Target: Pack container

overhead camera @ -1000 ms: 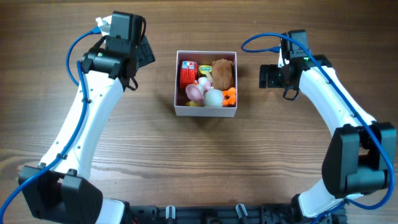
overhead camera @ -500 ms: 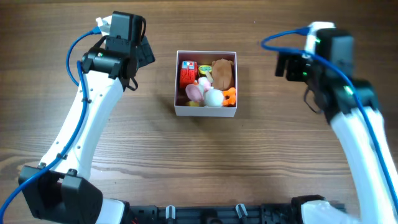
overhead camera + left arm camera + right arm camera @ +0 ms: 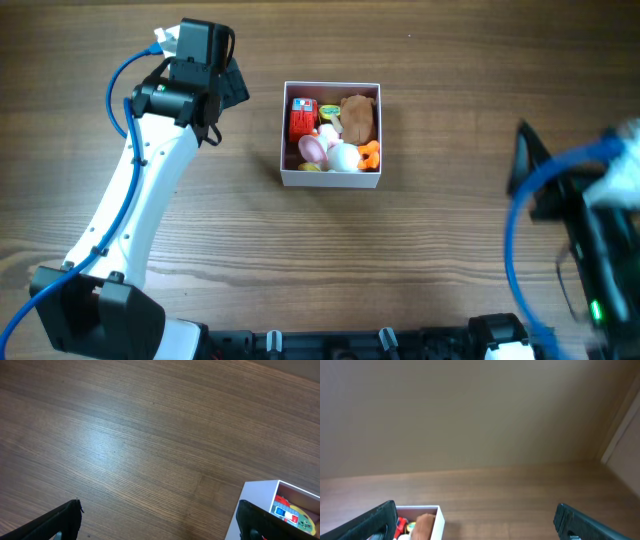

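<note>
A: Surface?
B: Brown wood-grain table. Fills the whole overhead frame, grain running left to right.
A: Light?
B: Soft pale sheen on the wood, left of centre in the left wrist view.
A: Room?
B: Right wrist view only. Plain beige wall across the upper two thirds, table's far edge just below it. Lighter slanted strip at the right edge; trim or corner, can't tell.

Container: white walls. Contents: red block with blue-and-white label, brown plush, white ball, pink piece, orange piece. Table: mid-brown wood grain, streaks running across the frame. Left arm: white links, black joints, blue cable.
</note>
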Available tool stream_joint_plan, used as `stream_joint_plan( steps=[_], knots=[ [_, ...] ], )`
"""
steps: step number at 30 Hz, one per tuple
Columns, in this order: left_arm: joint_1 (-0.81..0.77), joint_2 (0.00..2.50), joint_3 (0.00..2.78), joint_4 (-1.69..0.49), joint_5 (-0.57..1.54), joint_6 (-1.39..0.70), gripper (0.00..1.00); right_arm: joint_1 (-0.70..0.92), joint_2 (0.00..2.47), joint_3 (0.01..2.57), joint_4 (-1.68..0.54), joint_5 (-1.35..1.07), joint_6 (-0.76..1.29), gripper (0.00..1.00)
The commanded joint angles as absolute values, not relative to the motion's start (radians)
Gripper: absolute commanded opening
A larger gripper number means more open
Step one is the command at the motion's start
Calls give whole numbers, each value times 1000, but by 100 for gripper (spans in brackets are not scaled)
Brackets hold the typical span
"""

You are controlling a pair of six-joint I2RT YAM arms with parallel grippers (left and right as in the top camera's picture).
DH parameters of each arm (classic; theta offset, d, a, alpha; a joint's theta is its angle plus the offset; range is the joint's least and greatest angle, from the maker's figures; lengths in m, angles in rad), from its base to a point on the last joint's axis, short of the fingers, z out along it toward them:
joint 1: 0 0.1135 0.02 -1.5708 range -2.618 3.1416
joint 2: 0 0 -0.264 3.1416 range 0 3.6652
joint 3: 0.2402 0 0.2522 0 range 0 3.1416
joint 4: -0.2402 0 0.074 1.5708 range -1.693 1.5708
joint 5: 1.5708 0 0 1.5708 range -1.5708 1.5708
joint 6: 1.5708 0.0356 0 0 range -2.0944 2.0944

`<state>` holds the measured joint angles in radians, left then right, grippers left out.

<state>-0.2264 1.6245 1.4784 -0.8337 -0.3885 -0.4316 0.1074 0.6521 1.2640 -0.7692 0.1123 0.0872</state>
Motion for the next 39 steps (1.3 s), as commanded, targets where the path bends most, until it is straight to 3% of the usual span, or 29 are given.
stream_joint_plan(
  steps=[1,11,26,39],
  knots=[
    [-222,1605,1479,-834,-402,-423,100,105,505,1267,-828,83,56,100],
    [-222,1605,1479,-834,-402,-423,100,105,218,1093,-869,24,55,100],
    [-222,1605,1479,-834,-402,-423,100,83,79,340,-88,-28,48,100],
    [-222,1605,1479,-834,-402,-423,100,57,4,138,1,-28,52,100]
  ],
)
